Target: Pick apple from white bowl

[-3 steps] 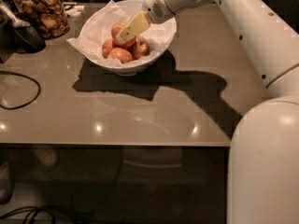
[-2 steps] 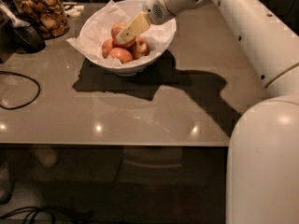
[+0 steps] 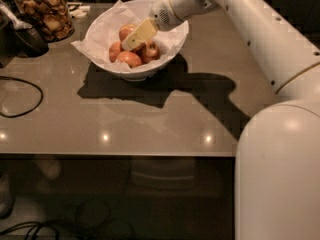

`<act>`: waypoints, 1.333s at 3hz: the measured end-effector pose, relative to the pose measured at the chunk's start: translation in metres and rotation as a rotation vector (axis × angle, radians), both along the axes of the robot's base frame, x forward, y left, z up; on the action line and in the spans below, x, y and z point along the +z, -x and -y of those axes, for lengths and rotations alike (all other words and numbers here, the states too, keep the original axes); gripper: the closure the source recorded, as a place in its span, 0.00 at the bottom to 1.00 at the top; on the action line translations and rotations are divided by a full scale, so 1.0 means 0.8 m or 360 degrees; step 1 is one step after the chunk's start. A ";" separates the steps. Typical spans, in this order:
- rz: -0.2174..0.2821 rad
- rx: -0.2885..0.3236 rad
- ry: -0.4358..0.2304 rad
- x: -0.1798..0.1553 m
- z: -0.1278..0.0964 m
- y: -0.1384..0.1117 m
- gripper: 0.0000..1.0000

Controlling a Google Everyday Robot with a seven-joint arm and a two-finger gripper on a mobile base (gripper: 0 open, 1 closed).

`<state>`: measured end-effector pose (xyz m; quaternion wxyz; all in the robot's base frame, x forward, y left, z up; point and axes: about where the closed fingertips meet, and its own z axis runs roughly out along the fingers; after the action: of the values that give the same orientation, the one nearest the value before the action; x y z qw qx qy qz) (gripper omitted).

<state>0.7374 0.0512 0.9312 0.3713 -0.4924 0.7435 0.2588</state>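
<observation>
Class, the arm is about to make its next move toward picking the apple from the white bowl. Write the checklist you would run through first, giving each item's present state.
1. Gripper inside the white bowl, down among the fruit: ok.
2. Apple in view right beside the gripper: ok.
3. Gripper touching the apple: cannot tell; its tip hides the contact.
4. Room around the apple: not ok; other apples lie close by in the bowl.
5. White bowl upright on the table: ok.
6. Glass jar apart from the bowl, off to one side: ok.
</observation>
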 end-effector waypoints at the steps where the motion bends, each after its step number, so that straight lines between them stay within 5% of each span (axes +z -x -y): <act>1: -0.0045 -0.0001 0.0008 -0.013 -0.003 -0.003 0.00; 4: -0.0094 0.0012 0.0021 -0.027 -0.009 -0.008 0.00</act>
<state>0.7435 0.0585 0.9094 0.3450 -0.4898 0.7539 0.2697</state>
